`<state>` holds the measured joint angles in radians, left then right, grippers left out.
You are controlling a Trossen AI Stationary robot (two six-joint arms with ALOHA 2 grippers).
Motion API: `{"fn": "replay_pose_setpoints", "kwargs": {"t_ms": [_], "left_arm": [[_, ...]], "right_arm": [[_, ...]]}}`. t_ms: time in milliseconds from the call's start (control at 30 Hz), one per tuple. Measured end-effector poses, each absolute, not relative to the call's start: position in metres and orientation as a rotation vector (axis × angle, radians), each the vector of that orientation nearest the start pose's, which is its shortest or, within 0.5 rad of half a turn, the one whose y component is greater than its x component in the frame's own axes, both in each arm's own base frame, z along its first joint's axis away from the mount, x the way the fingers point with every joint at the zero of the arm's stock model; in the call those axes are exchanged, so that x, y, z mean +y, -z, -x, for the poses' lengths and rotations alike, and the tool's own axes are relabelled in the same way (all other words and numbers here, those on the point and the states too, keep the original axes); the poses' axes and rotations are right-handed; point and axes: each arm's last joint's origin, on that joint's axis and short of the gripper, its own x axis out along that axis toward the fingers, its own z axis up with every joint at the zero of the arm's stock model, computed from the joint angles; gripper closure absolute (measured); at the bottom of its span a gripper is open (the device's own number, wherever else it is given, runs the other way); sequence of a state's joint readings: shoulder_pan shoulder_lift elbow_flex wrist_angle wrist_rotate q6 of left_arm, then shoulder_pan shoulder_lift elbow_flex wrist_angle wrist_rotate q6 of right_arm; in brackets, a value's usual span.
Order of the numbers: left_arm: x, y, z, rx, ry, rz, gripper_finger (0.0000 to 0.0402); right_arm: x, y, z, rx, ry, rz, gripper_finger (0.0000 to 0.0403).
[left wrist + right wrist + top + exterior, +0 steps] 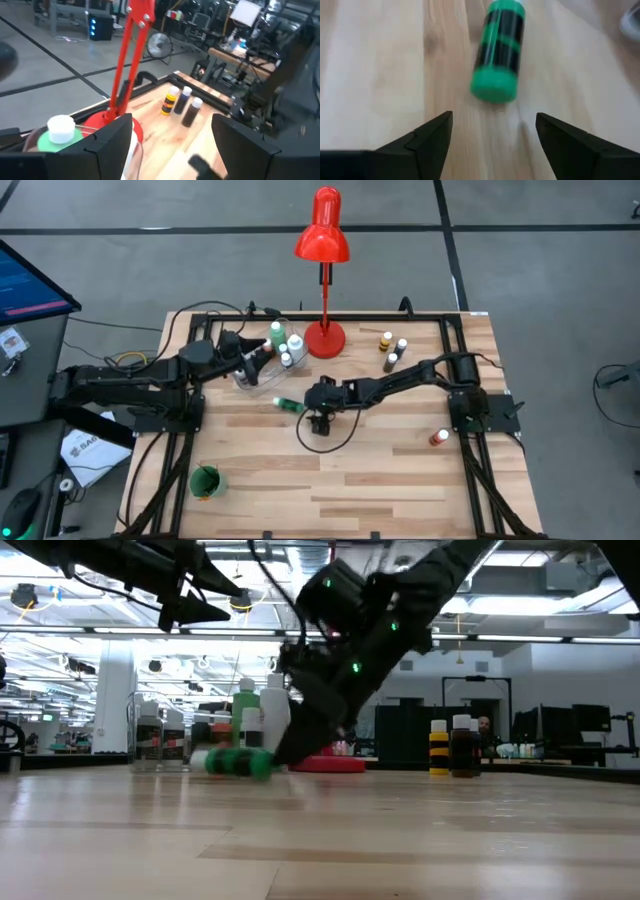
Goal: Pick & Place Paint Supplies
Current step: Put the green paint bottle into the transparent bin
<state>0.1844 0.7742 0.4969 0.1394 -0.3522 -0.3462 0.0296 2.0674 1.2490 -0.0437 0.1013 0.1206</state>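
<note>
on the bench [400,470] we see the right gripper [316,418] low near the middle, its fingers [427,140] spread wide and holding nothing. just ahead of it a green bottle [499,52] lies on its side on the wood, its bottom end towards the fingers and clear of them; from above the same bottle [288,406] shows just beside the gripper, towards the left side of the bench.

the left gripper [262,360] hangs over a clear container [252,379] near the rear edge, left of the red desk lamp [323,240]. its fingers [112,140] are also apart and grip nothing. a green bottle with a white cap [60,134] stands right by them, and a few white-capped bottles [287,350] stand together in the container, on its side towards the lamp base.

towards the rear right of the bench stand three small bottles [394,350], one yellow and the others dark with white caps. a red-orange bottle [439,438] stands towards the right edge. a green cup-like thing [205,481] sits near the front left corner; we cannot tell what it holds.
</note>
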Motion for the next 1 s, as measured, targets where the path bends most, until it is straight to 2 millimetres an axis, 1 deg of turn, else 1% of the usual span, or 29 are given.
{"fn": "replay_pose_setpoints", "kwargs": {"t_ms": [100, 167, 233, 333, 433, 533, 600, 700, 767, 900, 1000], "left_arm": [[0.042, -0.262, -0.174, 0.083, -0.537, 0.324, 0.0137], [0.042, -0.257, -0.175, 0.128, -0.529, 0.323, 0.0137], [0.042, -0.256, -0.176, 0.139, -0.521, 0.324, 0.0137], [0.041, -0.254, -0.176, 0.154, -0.513, 0.325, 0.0137], [0.041, -0.256, -0.174, 0.144, -0.512, 0.327, 0.0137], [0.041, -0.259, -0.172, 0.124, -0.509, 0.329, 0.0137], [0.04, -0.26, -0.17, 0.115, -0.507, 0.329, 0.0137], [0.04, -0.263, -0.168, 0.101, -0.502, 0.331, 0.0137], [0.04, -0.264, -0.167, 0.095, -0.501, 0.331, 0.0137], [0.04, -0.265, -0.167, 0.089, -0.5, 0.332, 0.0137], [0.04, -0.264, -0.167, 0.092, -0.501, 0.331, 0.0137]], "right_arm": [[0.009, -0.138, -0.413, 0.877, 0.109, -0.032, 0.0121], [0.009, -0.144, -0.412, 0.868, 0.106, -0.027, 0.0121], [0.007, -0.156, -0.41, 0.84, 0.103, -0.015, 0.0121], [0.002, -0.178, -0.419, 0.757, 0.09, 0.027, 0.0121], [-0.003, -0.185, -0.434, 0.721, 0.083, 0.069, 0.0121], [-0.008, -0.179, -0.453, 0.71, 0.095, 0.06, 0.0121], [-0.007, -0.169, -0.463, 0.719, 0.088, 0.05, 0.0121], [-0.004, -0.151, -0.474, 0.748, 0.053, 0.004, 0.0121], [-0.001, -0.138, -0.476, 0.777, 0.044, -0.024, 0.0121], [0.0, -0.112, -0.475, 0.857, 0.062, -0.074, 0.0121], [-0.001, -0.111, -0.475, 0.865, 0.079, -0.108, 0.0125]]}}
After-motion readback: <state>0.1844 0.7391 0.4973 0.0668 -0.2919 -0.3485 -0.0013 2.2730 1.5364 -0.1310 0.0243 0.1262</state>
